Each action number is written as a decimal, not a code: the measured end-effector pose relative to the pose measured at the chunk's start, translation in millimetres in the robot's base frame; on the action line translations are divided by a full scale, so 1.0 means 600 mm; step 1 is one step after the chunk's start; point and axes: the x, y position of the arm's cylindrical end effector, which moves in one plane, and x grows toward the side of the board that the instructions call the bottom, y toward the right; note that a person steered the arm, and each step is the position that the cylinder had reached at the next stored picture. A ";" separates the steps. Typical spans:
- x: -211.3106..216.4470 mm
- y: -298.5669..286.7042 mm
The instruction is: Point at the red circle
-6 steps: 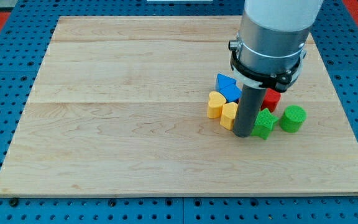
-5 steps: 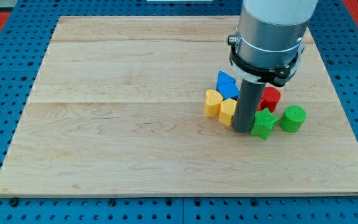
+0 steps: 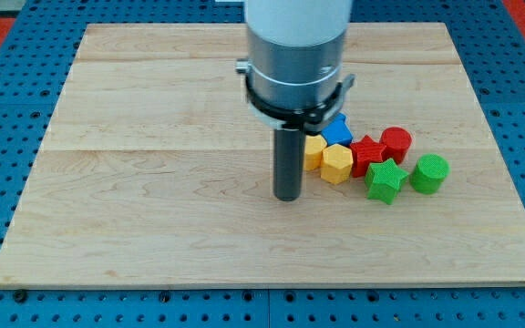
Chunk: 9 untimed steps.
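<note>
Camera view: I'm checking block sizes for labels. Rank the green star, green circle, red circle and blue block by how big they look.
1. Green star
2. Green circle and red circle: alike, not ranked.
3. Blue block: looks smallest, but the arm hides part of it, so this is unsure.

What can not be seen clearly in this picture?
- Blue block: the arm covers its upper part, so its shape is unclear.
- Yellow block at the view's left of the group: the rod hides its left edge.
- Red star: the yellow hexagon and green star partly overlap it.
- My tip shows, left of all blocks.
</note>
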 end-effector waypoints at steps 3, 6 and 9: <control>-0.054 -0.009; -0.300 -0.014; -0.142 0.379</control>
